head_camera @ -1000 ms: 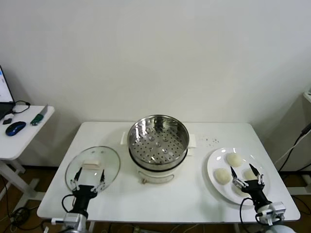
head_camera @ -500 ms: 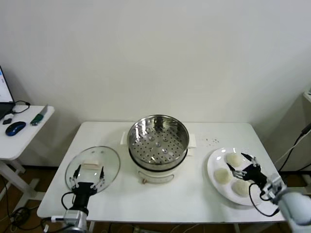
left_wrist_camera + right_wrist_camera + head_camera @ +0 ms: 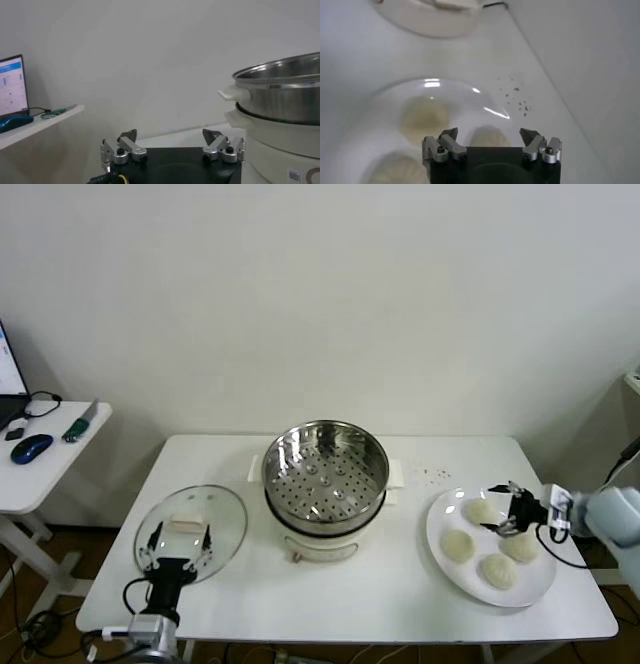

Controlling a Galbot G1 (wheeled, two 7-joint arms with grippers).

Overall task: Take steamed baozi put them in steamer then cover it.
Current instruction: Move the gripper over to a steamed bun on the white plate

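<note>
Several cream-white steamed baozi lie on a white plate [image 3: 437, 522] at the table's right; the farthest one [image 3: 479, 511] is nearest my right gripper [image 3: 503, 509]. That gripper reaches in from the right, just above the plate, open and holding nothing. In the right wrist view the right gripper [image 3: 489, 136] has that baozi [image 3: 487, 135] straight ahead of its open jaws, with another baozi [image 3: 425, 116] beside it. The shiny steamer [image 3: 325, 477] stands empty at the table's centre. My left gripper [image 3: 178, 542] hovers open at the front left, above the glass lid [image 3: 192, 514].
In the left wrist view the left gripper [image 3: 169, 135] faces the wall, with the steamer [image 3: 280, 95] at the right edge. A side table [image 3: 45, 449] with a mouse and a laptop stands far left. Dark crumbs [image 3: 432, 474] dot the table behind the plate. A wall runs close behind the table.
My right gripper swung from the plate's front edge round to its far right side and now points left at the far baozi. The left gripper barely moved.
</note>
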